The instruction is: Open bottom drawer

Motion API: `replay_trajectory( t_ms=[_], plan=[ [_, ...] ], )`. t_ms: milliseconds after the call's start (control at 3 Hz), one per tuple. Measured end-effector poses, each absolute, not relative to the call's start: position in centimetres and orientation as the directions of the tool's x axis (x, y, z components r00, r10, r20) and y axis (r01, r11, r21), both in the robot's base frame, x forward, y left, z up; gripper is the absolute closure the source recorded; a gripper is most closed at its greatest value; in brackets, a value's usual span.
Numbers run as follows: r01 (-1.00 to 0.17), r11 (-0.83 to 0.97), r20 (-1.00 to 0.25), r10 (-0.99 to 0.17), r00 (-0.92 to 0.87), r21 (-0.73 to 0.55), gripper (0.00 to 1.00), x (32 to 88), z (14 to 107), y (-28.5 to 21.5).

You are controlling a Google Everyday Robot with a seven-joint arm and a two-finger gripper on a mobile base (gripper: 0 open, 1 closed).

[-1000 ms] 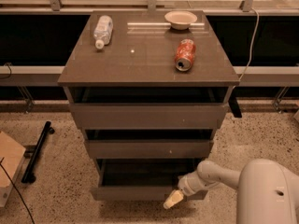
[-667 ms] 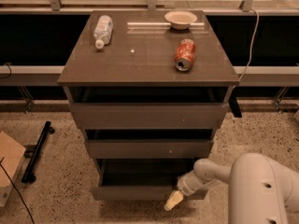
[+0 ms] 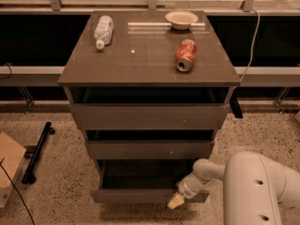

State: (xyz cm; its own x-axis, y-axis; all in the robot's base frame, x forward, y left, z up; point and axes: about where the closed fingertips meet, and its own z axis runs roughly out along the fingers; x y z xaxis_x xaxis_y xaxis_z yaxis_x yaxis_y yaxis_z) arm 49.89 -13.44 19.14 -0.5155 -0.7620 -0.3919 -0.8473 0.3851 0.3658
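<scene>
Bottom drawer (image 3: 136, 196) sits at 6 o'clock in view, partly pulled out. End effector (image 3: 176, 200) is at the panel's right end, so most of the panel lies at 9 o'clock from it. Open or closed: can't tell. Panel's long axis runs 9–3, so the pull likely goes toward 6.

Speckled floor (image 3: 61, 172), warm light; dark panels (image 3: 33, 41) and a grey ledge (image 3: 28, 74) run behind the surface's (image 3: 150, 64) back edge. The gripper (image 3: 176, 200) hangs near the floor, below the front edge.
</scene>
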Motion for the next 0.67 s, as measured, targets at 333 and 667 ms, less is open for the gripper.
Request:
replay_trajectory(
  t_ms=[333,667],
  plan=[
    [-0.835,0.382,-0.364,-0.77,-0.524,0.395,0.32,47.78,19.0,-13.54],
    [-0.835,0.382,-0.364,-0.77,-0.525,0.396,0.07,47.75,19.0,-13.53]
  ],
)
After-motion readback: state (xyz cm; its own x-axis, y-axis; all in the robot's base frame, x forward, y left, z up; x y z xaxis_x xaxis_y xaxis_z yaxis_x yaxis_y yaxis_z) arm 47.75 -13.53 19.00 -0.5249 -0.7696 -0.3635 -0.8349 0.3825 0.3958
